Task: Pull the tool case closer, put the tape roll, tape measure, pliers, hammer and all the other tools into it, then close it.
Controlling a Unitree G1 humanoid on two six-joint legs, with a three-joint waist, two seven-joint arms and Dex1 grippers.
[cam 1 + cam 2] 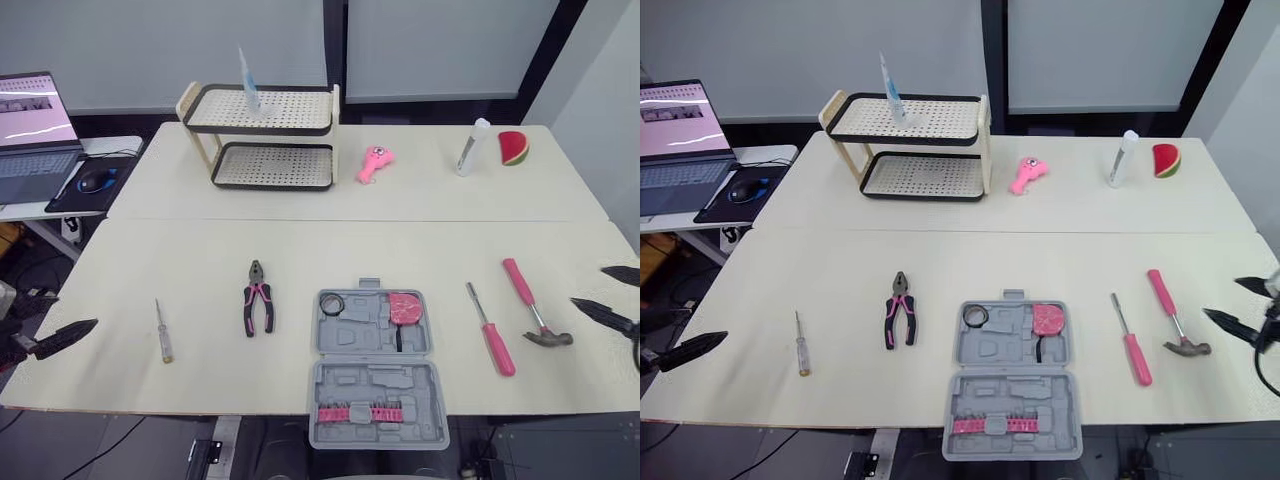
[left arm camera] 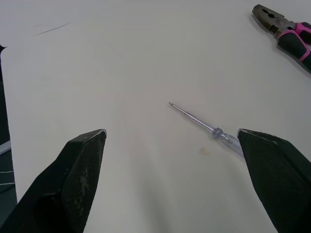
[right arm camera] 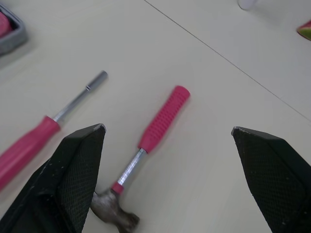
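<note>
The tool case (image 1: 362,382) lies open at the middle of the table's (image 1: 180,250) front edge. The hammer (image 1: 533,303) lies near the right edge and the pliers (image 1: 258,300) lie left of the case. The left gripper (image 2: 171,132) and the right gripper (image 3: 167,128) are both spread wide, holding nothing.

Left pincer (image 2: 171,131), right pincer (image 3: 168,127): matte black, wedge-shaped, pointed tips, fine mesh texture.
</note>
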